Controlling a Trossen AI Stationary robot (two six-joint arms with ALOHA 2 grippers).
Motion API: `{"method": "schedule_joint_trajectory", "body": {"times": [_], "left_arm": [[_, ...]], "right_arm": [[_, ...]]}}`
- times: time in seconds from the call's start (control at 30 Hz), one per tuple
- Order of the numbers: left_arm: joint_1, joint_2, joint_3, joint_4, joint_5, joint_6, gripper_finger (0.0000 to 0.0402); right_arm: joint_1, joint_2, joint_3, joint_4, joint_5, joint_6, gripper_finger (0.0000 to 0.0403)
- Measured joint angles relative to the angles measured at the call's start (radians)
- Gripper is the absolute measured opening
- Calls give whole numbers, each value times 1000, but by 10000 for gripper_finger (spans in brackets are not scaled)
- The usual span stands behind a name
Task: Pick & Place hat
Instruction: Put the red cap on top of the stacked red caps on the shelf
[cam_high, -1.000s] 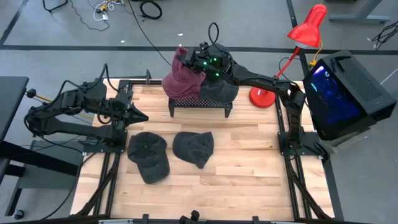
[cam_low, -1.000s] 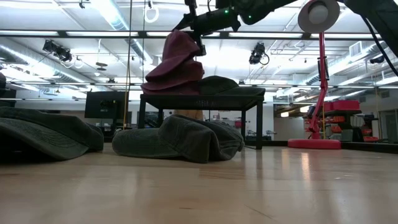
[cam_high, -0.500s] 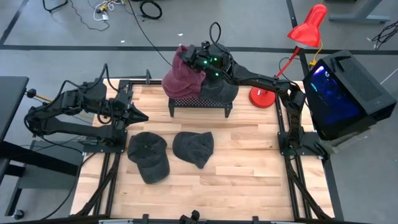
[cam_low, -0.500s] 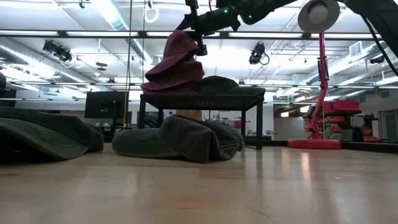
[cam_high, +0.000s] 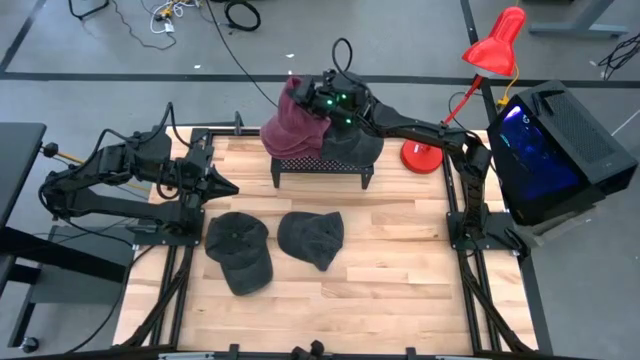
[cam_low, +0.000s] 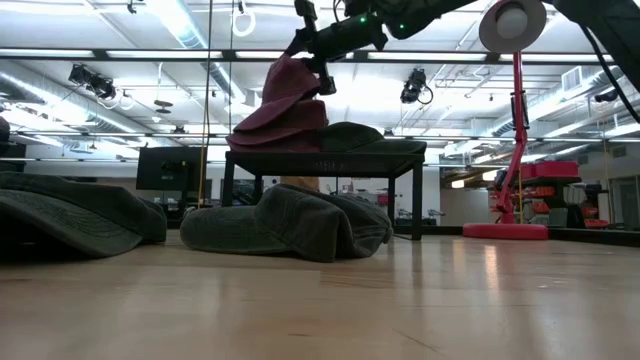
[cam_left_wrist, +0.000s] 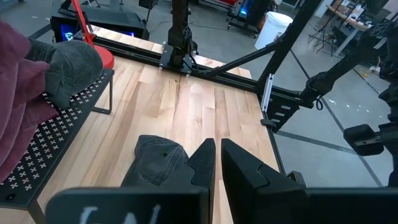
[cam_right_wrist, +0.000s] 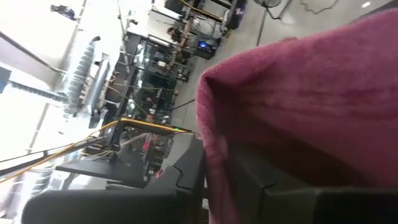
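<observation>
A maroon hat (cam_high: 286, 125) (cam_low: 285, 105) sits on the left end of a black perforated stand (cam_high: 320, 166) at the table's far edge. A dark grey hat (cam_high: 354, 146) lies beside it on the stand's right end. My right gripper (cam_high: 303, 90) (cam_low: 316, 60) is shut on the maroon hat's raised top. Two more dark hats (cam_high: 240, 248) (cam_high: 312, 238) lie flat on the wooden table. At the table's left, clear of everything, my left gripper (cam_high: 230, 187) (cam_left_wrist: 217, 163) hangs shut. My right gripper pinches the maroon hat's upper edge (cam_right_wrist: 213, 155) between its two fingers (cam_right_wrist: 186, 180). The fingers reach in about level from the table's right side. That edge stands pulled up into a peak (cam_low: 290, 68), while the hat's lower part rests on the stand.
A red desk lamp (cam_high: 424, 155) stands at the table's far right corner, its head (cam_high: 497, 45) beyond the edge. A black box with a blue glow (cam_high: 548, 150) sits off the right side. Bare wood lies in front of the two dark hats.
My right gripper has turned slightly in place at the maroon hat's top. The hat's raised peak has sunk and bunched a little, and its base has stayed on the stand.
</observation>
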Motion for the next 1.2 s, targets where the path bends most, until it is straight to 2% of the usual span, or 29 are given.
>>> {"method": "schedule_joint_trajectory", "body": {"times": [0.37,0.6,0.8,1.2], "left_arm": [[0,0,0,0,0,-1,30],[0,0,0,0,3,-26,30],[0,0,0,0,3,-26,30],[0,0,0,0,3,-26,30]], "right_arm": [[0,0,0,-34,-7,-40,175],[0,0,0,-48,-10,-160,230],[0,0,0,-54,-88,-255,246],[-26,0,0,-101,-160,-353,245]]}}
